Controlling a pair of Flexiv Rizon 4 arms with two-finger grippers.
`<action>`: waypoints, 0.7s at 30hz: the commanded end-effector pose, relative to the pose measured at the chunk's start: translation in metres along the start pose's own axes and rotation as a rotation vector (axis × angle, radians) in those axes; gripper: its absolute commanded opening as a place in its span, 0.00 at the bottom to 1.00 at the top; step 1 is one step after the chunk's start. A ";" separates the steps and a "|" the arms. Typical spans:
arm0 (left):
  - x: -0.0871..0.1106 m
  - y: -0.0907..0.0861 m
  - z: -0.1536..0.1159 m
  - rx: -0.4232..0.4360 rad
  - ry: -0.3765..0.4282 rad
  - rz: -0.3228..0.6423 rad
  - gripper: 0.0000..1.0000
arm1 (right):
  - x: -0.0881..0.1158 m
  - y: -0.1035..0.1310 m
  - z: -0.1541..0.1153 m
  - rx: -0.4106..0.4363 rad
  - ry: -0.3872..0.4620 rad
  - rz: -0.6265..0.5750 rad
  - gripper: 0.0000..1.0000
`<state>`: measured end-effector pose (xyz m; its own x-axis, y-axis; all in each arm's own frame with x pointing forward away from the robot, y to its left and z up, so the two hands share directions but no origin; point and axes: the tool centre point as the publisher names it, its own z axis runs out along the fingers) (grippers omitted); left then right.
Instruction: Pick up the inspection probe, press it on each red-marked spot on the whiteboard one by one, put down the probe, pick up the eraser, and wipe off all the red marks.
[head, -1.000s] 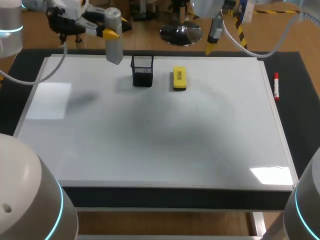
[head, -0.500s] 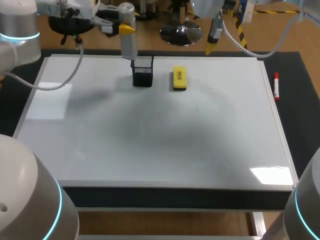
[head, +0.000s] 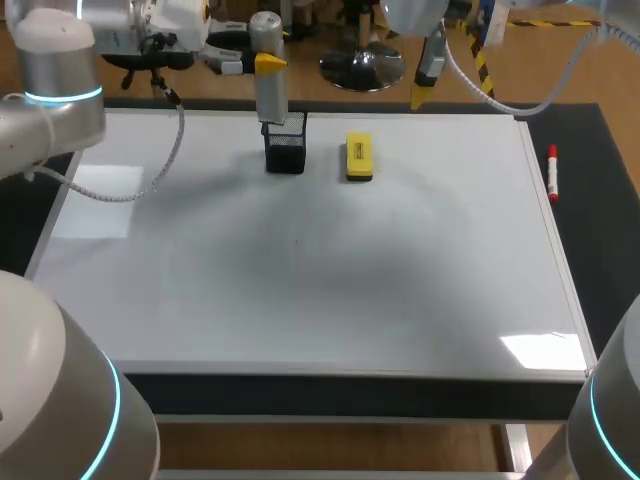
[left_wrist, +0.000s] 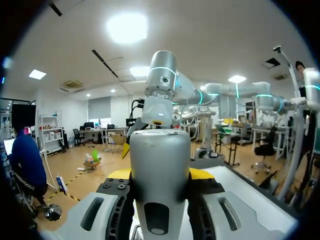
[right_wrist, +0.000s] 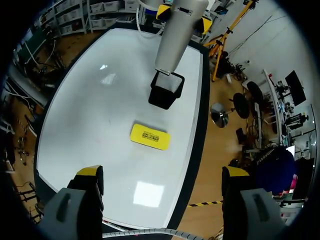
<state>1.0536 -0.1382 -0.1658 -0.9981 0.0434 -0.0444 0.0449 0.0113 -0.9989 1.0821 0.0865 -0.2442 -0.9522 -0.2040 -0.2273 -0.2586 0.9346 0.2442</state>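
Left wrist view: the left jaws are closed on the inspection probe (left_wrist: 160, 170), a grey cylinder standing upright between them, with one yellow fingertip (left_wrist: 199, 174) showing at each side of it. Head view: the probe (head: 268, 85) hangs at the far edge of the whiteboard (head: 300, 290), its lower end at the far rim of the black mesh holder (head: 285, 150); whether it touches that rim cannot be told. The left arm (head: 60, 90) comes in over the board's far left corner.

Right wrist view: the right jaws stand wide apart with nothing between them, the fingertips (right_wrist: 90, 172) well to either side of the yellow eraser (right_wrist: 149, 136) lying ahead of them. Beyond the eraser stands the holder (right_wrist: 166, 92), with the probe (right_wrist: 175, 35) slanting down to its rim.

Head view: the right jaws hang beyond the board's far edge, right of the eraser (head: 358, 157). Holder and eraser sit just beside each other, apart, near the far edge; from them the white surface stretches to the near, left and right edges. A red-capped marker (head: 552, 172) lies on the dark desk (head: 600, 220) along the board's right edge.
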 end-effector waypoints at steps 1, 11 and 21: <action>-0.001 0.008 0.006 0.022 -0.032 0.000 0.00 | 0.000 0.000 -0.001 0.003 0.003 -0.001 1.00; -0.011 0.018 0.011 0.047 -0.052 0.015 0.00 | 0.000 0.000 -0.001 0.003 0.003 -0.001 1.00; -0.018 0.022 0.010 0.047 -0.053 0.033 0.00 | 0.000 0.000 -0.001 0.003 0.003 -0.001 1.00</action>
<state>1.0677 -0.1488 -0.1864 -0.9970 -0.0190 -0.0754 0.0760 -0.0331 -0.9966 1.0821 0.0865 -0.2442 -0.9522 -0.2040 -0.2273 -0.2585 0.9346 0.2442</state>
